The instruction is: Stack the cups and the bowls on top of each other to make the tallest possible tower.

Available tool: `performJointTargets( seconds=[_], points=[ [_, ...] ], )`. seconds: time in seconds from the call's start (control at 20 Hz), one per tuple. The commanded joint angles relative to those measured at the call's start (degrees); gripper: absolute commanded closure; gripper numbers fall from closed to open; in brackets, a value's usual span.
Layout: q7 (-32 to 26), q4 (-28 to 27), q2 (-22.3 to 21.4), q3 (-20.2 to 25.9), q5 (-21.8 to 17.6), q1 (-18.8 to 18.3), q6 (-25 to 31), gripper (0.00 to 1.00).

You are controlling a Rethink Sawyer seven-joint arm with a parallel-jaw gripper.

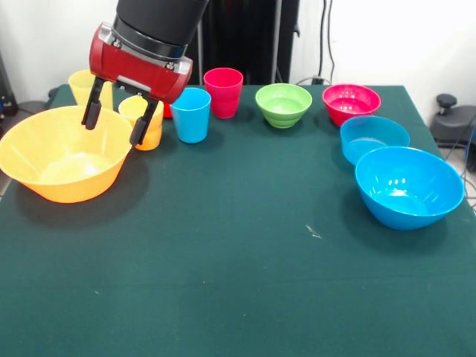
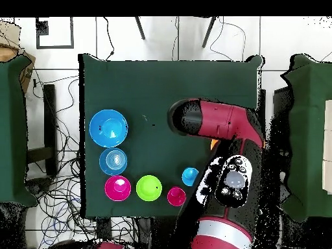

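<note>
My gripper [image 1: 114,132] is open and hangs high by the right rim of the large orange bowl [image 1: 63,152] at the left, with nothing between its fingers. Right behind it stand an orange cup [image 1: 151,132] and a yellow cup [image 1: 80,85]. A light blue cup [image 1: 191,114] and a red cup [image 1: 223,91] follow to the right. Along the far edge sit a green bowl [image 1: 283,104] and a magenta bowl [image 1: 351,103]. The small blue bowl [image 1: 373,137] and large blue bowl [image 1: 408,186] stand at the right. All stand upright on the table.
From above, the arm [image 2: 220,130] covers the gripper and most of the orange bowl [image 2: 214,143]. The large blue bowl [image 2: 108,128], small blue bowl [image 2: 113,161], magenta bowl [image 2: 118,187], green bowl [image 2: 148,188], red cup [image 2: 176,196] and light blue cup [image 2: 190,176] show.
</note>
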Motion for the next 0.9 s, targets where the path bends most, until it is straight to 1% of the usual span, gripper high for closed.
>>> performJointTargets(
  seconds=[0.05,0.25,0.55,0.75,0.9],
  points=[
    [-5.3,3.6,4.6,9.1,-2.9,-1.6,10.2,0.00],
    [-5.4,3.3,4.8,9.2,-3.4,-1.6,13.2,0.00],
    [-4.1,2.7,6.6,9.1,-4.4,-1.5,12.7,0.00],
    [-4.7,2.2,7.4,8.8,-5.0,-1.3,13.1,0.00],
    [-4.9,2.5,7.5,9.2,-4.7,-1.5,12.5,0.00]
  ],
)
